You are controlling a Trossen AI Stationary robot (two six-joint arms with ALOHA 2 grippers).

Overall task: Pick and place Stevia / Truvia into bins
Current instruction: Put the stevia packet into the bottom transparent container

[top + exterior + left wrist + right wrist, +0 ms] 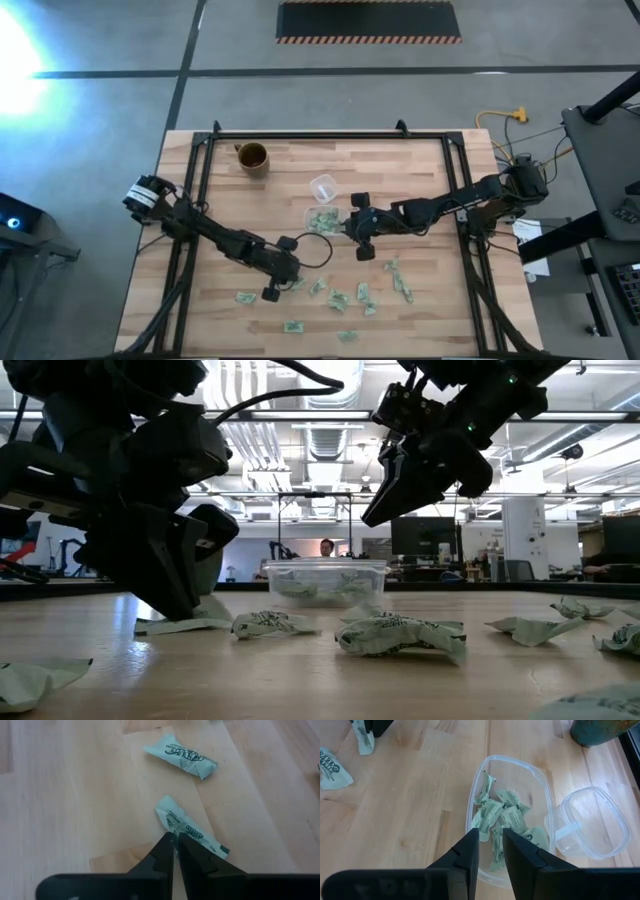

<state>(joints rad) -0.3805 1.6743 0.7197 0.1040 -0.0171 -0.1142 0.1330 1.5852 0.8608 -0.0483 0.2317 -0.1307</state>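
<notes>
- Crumpled green-and-white packets are seen nearest the low camera, scattered over the table.
- One packet lies under the fingertips of the closed left gripper.
- The right gripper is held narrowly parted, apparently empty, above the clear container, in which several packets lie.

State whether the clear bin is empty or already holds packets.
Partly filled: the bin holds several green packets piled inside, with wall showing above them.
</notes>
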